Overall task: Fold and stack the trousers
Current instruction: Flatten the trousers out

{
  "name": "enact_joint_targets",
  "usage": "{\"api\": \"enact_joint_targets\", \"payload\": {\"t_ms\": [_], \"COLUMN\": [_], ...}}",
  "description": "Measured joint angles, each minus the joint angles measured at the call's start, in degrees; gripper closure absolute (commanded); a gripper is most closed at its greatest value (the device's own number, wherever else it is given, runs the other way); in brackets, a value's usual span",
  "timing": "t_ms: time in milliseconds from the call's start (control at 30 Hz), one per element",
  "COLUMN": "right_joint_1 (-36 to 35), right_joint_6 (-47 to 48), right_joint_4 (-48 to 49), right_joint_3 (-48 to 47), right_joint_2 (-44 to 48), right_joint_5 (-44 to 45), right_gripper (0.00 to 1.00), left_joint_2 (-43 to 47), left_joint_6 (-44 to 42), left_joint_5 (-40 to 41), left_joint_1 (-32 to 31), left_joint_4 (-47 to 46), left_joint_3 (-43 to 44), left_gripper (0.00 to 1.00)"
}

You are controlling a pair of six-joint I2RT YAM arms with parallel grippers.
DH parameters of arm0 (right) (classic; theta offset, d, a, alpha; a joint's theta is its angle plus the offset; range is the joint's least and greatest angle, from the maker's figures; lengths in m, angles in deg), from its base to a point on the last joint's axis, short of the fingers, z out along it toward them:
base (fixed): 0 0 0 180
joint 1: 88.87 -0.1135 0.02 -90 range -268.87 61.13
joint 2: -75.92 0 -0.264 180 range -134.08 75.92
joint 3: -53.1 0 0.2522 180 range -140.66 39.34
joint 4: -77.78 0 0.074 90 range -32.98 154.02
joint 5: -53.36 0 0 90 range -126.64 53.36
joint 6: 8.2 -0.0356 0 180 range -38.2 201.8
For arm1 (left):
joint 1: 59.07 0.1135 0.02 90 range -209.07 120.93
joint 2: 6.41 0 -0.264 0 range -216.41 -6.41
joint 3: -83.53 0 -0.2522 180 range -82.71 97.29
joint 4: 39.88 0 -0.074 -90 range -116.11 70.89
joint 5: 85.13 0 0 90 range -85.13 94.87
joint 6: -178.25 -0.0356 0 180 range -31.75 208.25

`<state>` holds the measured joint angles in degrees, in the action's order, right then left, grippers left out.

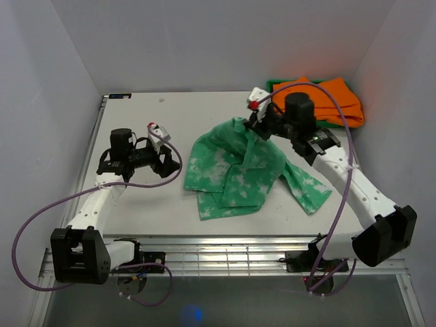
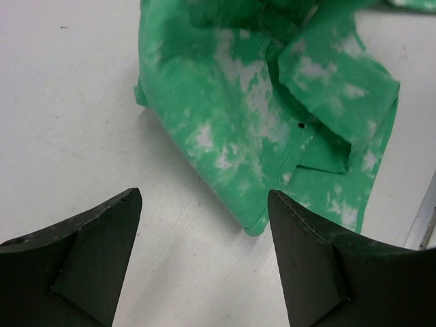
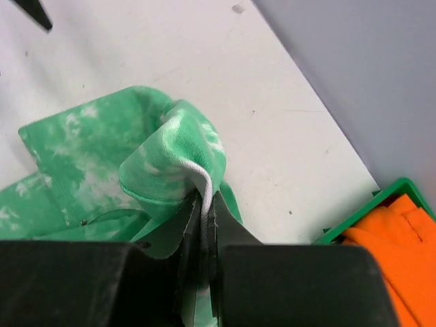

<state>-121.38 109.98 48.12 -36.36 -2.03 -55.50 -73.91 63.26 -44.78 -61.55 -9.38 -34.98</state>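
Note:
The green trousers [image 1: 235, 170] with white blotches lie crumpled in the middle of the table, one leg trailing to the right. My right gripper [image 1: 253, 121] is shut on a fold of the trousers' far edge and holds it lifted; in the right wrist view the cloth [image 3: 170, 160] is pinched between the shut jaws of that gripper [image 3: 206, 204]. My left gripper [image 1: 170, 162] is open and empty, well above the table just left of the trousers. In the left wrist view its fingers [image 2: 88, 245] frame bare table, with the trousers' corner [image 2: 255, 225] just ahead.
A green tray [image 1: 276, 84] with plain orange garments [image 1: 330, 99] stands at the back right corner. White walls enclose the table on three sides. A purple cable loops over the right arm.

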Motion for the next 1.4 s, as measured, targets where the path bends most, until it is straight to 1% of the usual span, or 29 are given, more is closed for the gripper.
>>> {"api": "enact_joint_targets", "payload": {"t_ms": [33, 100, 167, 267, 333, 400, 500, 567, 633, 833, 1000, 1100, 1133, 1233, 1267, 1300, 1333, 1400], "right_joint_1": [4.2, 9.3, 13.3, 16.5, 18.2, 19.2, 20.3, 21.1, 22.1, 24.5, 24.6, 24.6, 24.6, 24.7, 24.8, 24.8, 24.9, 24.9], "right_joint_6": [-2.1, -5.1, -8.6, -11.7, -13.4, -14.3, -15.0, -15.4, -15.8, -17.5, -18.3, -18.3, -18.1, -17.0, -16.5, -15.8, -15.3, -13.8], "right_joint_4": [1.1, 2.8, 4.4, 4.8, 4.8, 4.7, 5.0, 5.9, 6.4, 7.0, 7.1, 7.0, 7.0, 6.8, 6.7, 6.6, 6.5, 6.4], "right_joint_3": [0.6, 3.0, 7.5, 13.6, 17.2, 18.8, 19.5, 19.5, 19.2, 16.9, 15.2, 14.9, 14.8, 14.7, 14.7, 14.7, 14.7, 14.7], "right_joint_2": [1.9, 4.0, 5.2, 4.3, 2.6, 0.8, -1.7, -3.0, -4.5, -8.9, -10.2, -10.6, -10.9, -11.4, -11.5, -11.5, -11.5, -11.5], "right_joint_5": [-2.8, -6.9, -11.3, -15.1, -16.7, -17.4, -17.4, -17.2, -16.9, -16.1, -16.1, -16.0, -15.9, -15.3, -15.0, -14.6, -14.3, -13.9], "right_gripper": [0.92, 0.92, 0.92, 0.92, 0.92, 0.92, 0.92, 0.92, 0.92, 0.92, 0.92, 0.92, 0.92, 0.92, 0.92, 0.92, 0.92, 0.92], "left_joint_2": [0.0, 0.0, -0.6, -4.0, -8.6, -13.1, -18.7, -21.7, -24.2, -27.0, -31.1, -32.8, -33.3, -34.8, -34.9, -34.9, -34.8, -33.9], "left_joint_6": [-1.7, -5.9, -9.7, -11.9, -12.8, -14.1, -17.2, -18.9, -20.3, -24.0, -25.6, -25.8, -25.8, -25.1, -24.5, -23.6, -22.9, -20.9], "left_joint_5": [0.2, 2.4, 5.3, 8.4, 10.4, 13.0, 16.8, 18.9, 20.5, 24.4, 27.2, 28.0, 28.3, 29.6, 30.2, 30.7, 31.0, 31.5], "left_joint_1": [-1.0, -5.4, -12.5, -20.6, -24.2, -26.8, -30.2, -31.8, -33.7, -38.2, -40.9, -41.2, -41.2, -41.3, -41.5, -41.6, -41.6, -41.6], "left_joint_4": [0.1, 0.2, -0.7, -2.5, -3.6, -5.0, -5.9, -6.0, -5.9, -6.8, -8.3, -9.1, -9.2, -9.4, -9.5, -9.4, -9.3, -8.8], "left_joint_3": [0.0, 0.0, 0.0, 0.6, 2.1, 3.1, 4.2, 4.9, 6.0, 6.7, 6.8, 7.5, 7.9, 9.1, 9.4, 9.5, 9.5, 9.5], "left_gripper": [0.16, 0.17, 0.17, 0.16, 0.13, 0.13, 0.18, 0.23, 0.23, 0.21, 0.26, 0.4, 0.53, 0.73, 0.9, 0.98, 1.0, 1.0]}}
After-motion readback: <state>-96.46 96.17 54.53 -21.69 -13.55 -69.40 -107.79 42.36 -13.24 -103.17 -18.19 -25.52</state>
